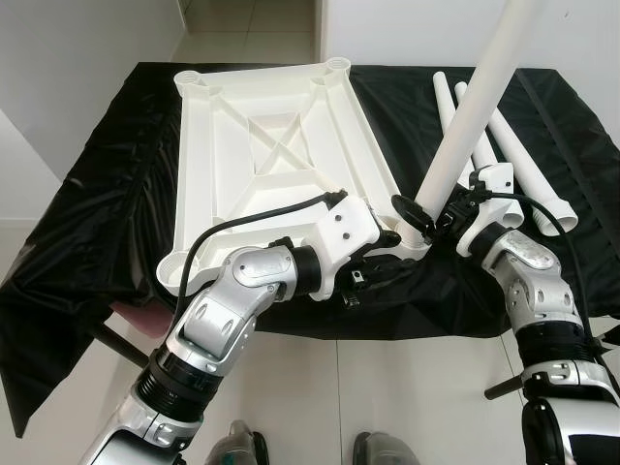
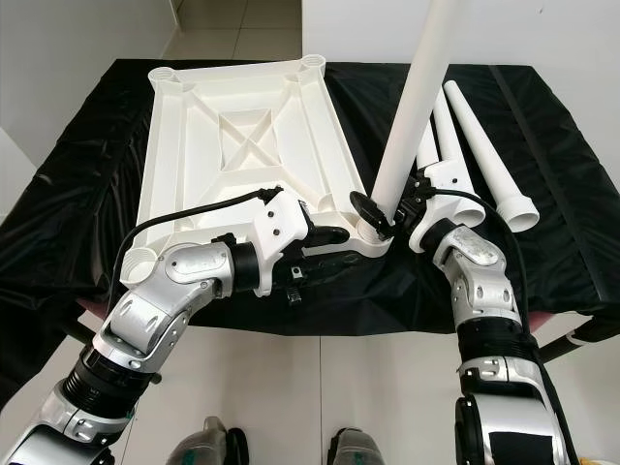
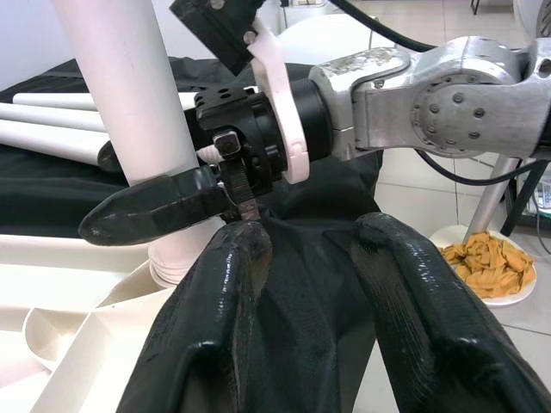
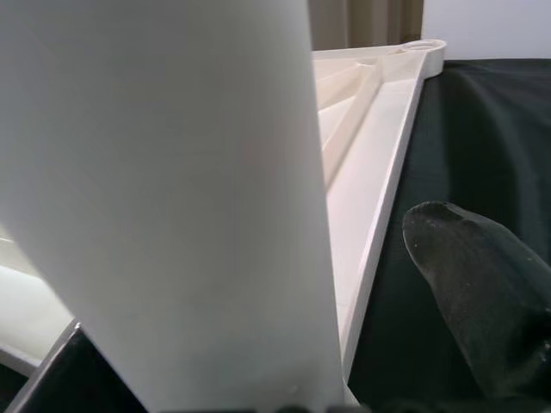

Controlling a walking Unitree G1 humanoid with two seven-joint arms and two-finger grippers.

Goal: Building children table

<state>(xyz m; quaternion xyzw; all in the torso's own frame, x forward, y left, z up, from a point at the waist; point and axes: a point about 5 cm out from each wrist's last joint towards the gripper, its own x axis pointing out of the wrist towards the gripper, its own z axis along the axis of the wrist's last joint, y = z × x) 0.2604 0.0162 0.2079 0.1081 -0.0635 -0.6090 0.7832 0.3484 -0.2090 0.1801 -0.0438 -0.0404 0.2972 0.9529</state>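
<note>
The white table top [image 1: 276, 145] lay upside down on a table draped in black cloth [image 1: 107, 194], its ribbed underside facing up and a round leg socket at each corner.

The right gripper [image 1: 424, 221] was closed on one white table leg [image 1: 465, 126], with one black finger [image 3: 155, 211] pressed against the leg's lower end. From the gripper the leg rose steeply, leaning away from the robot and to its right. Its foot stood just below the gripper, in or at the near right corner socket of the table top; whether it was fully seated could not be told. In the right wrist view the leg [image 4: 181, 198] stood hard against the camera, with the rim of the table top [image 4: 379, 172] running away beside it and one black fingertip [image 4: 482, 284] off to the side.

The left gripper [image 1: 373, 254] sat at the near edge of the table top, just to the left of the right gripper and close to the same corner. Its two fingers [image 3: 224, 327] stood apart with nothing between them, resting over the black cloth just in front of the table top's edge.

The three spare legs [image 2: 484, 170] lay flat on the cloth beyond and to the right of the right gripper, side by side, clear of both grippers.

On the floor past the right arm lay a white plate of orange pieces [image 3: 486, 267].
</note>
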